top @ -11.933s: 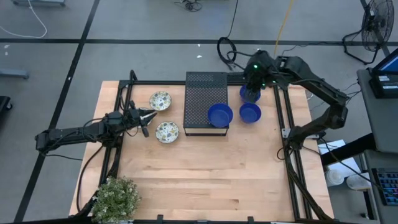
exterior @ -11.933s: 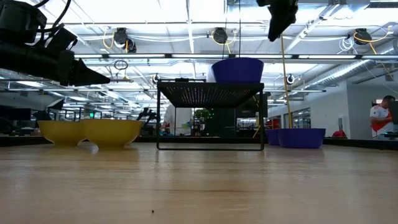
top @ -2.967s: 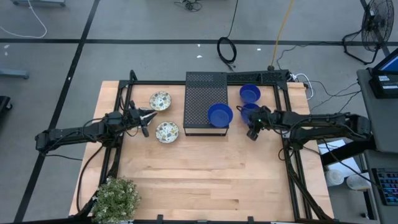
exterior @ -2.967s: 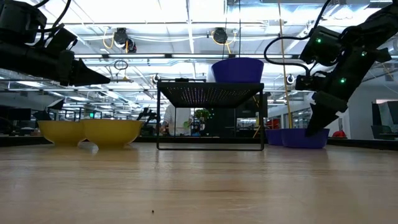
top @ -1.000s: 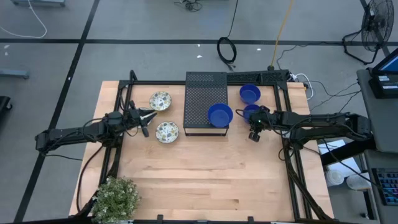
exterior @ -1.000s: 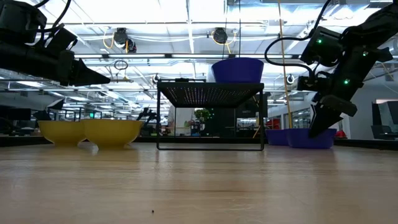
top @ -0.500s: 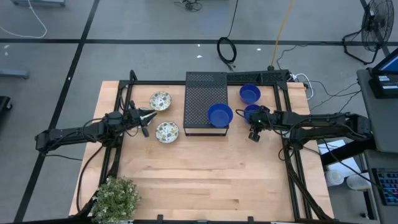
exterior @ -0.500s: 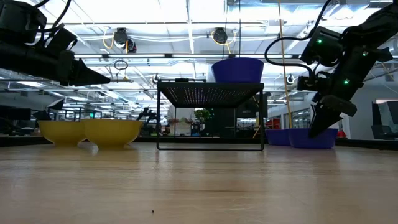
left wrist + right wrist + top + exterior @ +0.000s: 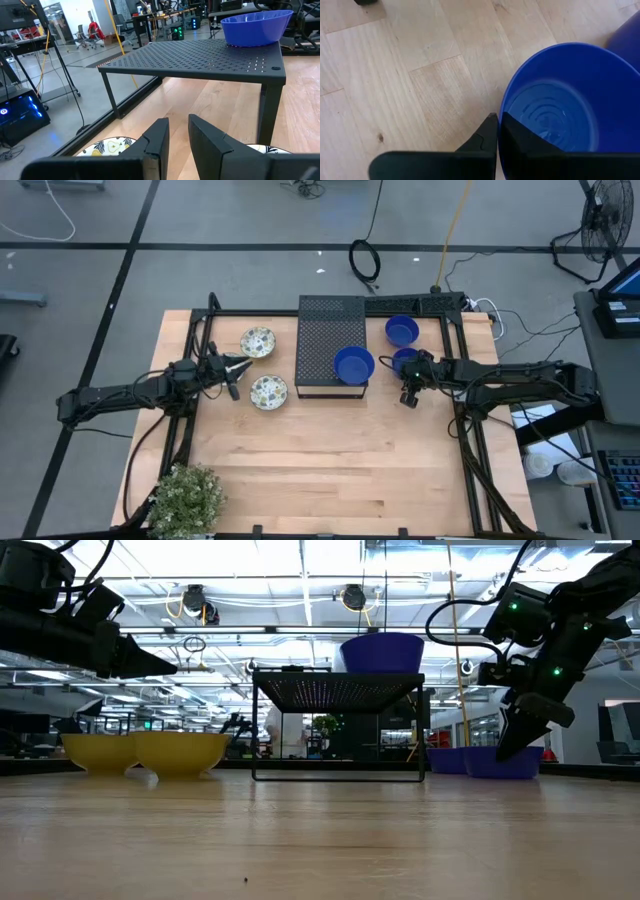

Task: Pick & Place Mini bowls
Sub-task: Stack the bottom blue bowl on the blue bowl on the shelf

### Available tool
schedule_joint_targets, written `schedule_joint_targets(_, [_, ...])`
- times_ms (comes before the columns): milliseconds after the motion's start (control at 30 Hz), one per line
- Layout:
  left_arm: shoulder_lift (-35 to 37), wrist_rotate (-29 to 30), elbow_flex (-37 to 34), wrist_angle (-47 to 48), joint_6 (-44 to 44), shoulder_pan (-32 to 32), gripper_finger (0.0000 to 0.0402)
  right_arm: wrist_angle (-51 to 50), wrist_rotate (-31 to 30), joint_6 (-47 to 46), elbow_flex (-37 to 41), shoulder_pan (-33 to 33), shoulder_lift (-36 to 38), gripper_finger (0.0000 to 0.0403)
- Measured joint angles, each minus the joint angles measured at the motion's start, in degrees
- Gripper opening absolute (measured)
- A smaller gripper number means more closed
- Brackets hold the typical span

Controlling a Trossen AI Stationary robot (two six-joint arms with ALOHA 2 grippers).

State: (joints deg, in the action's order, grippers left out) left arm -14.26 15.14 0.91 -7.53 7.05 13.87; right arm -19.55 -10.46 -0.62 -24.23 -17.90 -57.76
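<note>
The right gripper [image 9: 496,131] pinches the near rim of a blue mini bowl [image 9: 555,110], fingers closed across its wall. The black perforated box [image 9: 332,345] lies at nine o'clock, just beside it.

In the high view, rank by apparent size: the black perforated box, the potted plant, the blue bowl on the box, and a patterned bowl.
1. black perforated box
2. potted plant
3. blue bowl on the box
4. patterned bowl; the other patterned bowl looks the same size, so they tie.

bowl [image 9: 354,364] on box [image 9: 331,345] (seemingly near-edge)
</note>
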Motion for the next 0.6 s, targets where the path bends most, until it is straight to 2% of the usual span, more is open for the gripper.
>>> schedule_joint_targets(600, [0.0,0.0,0.0,0.0,0.0,0.0,0.0077,0.8,0.2,0.0,0.1,0.0,0.0,0.0002])
